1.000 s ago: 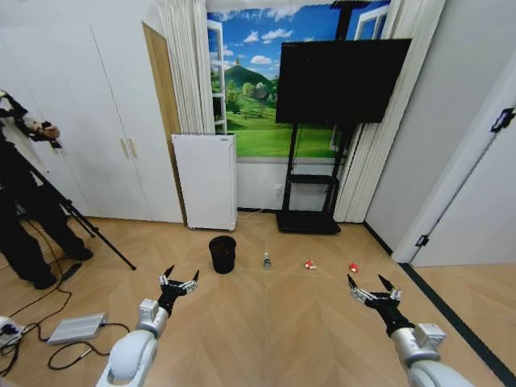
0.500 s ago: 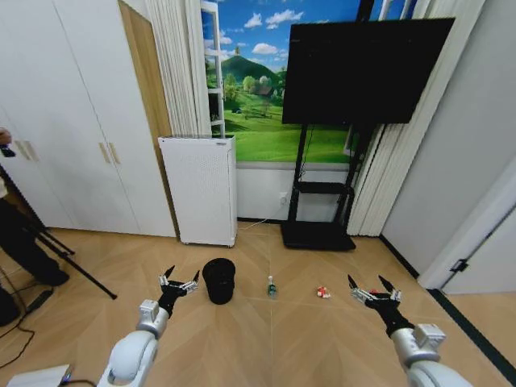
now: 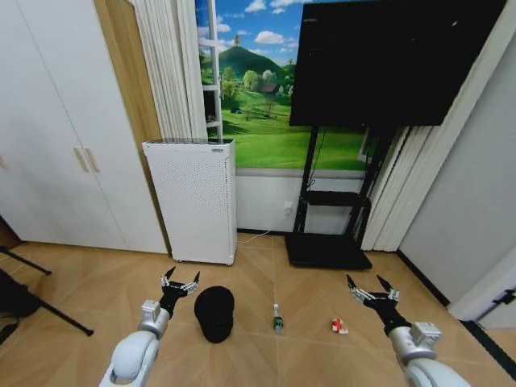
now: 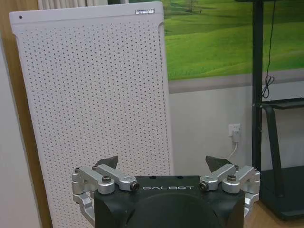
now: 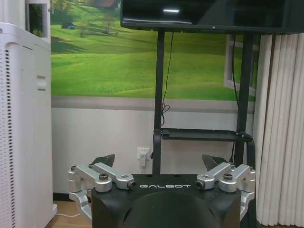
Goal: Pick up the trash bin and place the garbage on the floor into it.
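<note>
Head view puts the trash bin (image 3: 214, 313) on the floor (image 3: 97, 278) low and a little left of centre, standing upright with its dark mouth facing up, in front of the tall white perforated appliance (image 3: 192, 198). The left gripper (image 3: 179, 283) hangs just beside it, with the bin at about four o'clock from the fingertips, close but apart. Its fingers are spread wide and hold nothing; the left wrist view shows the same splayed pair, pointed at the appliance's face rather than down at the bin.

The right gripper (image 3: 371, 289) is also spread wide and empty, well off to the other side. From it the red-and-white wrapper (image 3: 339, 326) lies at about seven o'clock, near, and the little bottle (image 3: 277, 318) stands upright farther out toward eight o'clock, roughly midway between the two arms (a second wrapper, if one is there, I cannot find). The right wrist view looks across at the TV stand (image 5: 161, 137) and wall.

By my reading the bin comes first, and the left arm is plainly the nearer one. The bin's long axis is vertical, so the rim is what offers itself, and the gripper sits above and to the left of that rim, so it would need to drop and shift right to reach it.
</note>
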